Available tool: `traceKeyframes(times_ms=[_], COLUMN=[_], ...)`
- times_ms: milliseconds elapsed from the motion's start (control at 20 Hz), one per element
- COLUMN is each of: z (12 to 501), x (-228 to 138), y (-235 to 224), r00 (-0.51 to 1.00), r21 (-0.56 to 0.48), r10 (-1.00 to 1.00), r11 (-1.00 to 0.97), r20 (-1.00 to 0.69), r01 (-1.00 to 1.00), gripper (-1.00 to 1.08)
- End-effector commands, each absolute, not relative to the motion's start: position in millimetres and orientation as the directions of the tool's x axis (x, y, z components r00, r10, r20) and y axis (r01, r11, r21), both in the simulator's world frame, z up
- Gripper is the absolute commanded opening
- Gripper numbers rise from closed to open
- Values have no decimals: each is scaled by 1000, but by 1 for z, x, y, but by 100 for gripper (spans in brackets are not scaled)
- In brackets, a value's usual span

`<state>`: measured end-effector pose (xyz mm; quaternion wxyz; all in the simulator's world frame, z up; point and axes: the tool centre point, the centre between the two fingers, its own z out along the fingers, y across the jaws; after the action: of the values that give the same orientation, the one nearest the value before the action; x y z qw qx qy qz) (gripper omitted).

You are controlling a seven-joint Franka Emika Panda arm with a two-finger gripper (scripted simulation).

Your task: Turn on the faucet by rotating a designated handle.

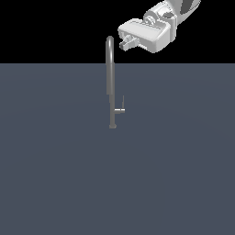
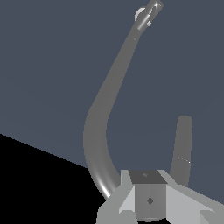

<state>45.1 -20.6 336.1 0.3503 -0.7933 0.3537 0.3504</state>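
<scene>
Gripper [image 1: 125, 44] up high beside the gooseneck top of the faucet [image 1: 110, 82], on the exterior view's right, tilted and touching nothing; whether its fingers are spread or pressed together, I cannot tell. The faucet stands upright on the grey floor [image 1: 55, 174], and the handle [image 1: 121, 108] sticks out low on the post, well below the gripper, its thin rod pointing up

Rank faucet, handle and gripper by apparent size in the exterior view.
1. Faucet: tallest by far, though slim.
2. Gripper: its bulky body covers comparable area; if it's nearer the camera, that inflates it, so ranks 1 and 2 are unsure.
3. Handle: clearly smallest.
</scene>
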Motion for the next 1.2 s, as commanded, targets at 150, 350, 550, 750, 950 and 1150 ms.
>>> traceKeyframes(times_ms=[150,350,550,750,950,1150], z=[299,269,235,205,179,160], x=[69,84,97,107,113,116], y=[-26,-30,-31,-31,-29,-26], r00=[393,304,212,132,68,24], r21=[-269,-226,-171,-114,-63,-23], r10=[-273,-228,-172,-116,-65,-25], r11=[-397,-312,-224,-148,-88,-46], r20=[-878,-925,-962,-985,-996,-999], r01=[-877,-923,-960,-982,-994,-999], gripper=[-100,-100,-100,-100,-100,-100])
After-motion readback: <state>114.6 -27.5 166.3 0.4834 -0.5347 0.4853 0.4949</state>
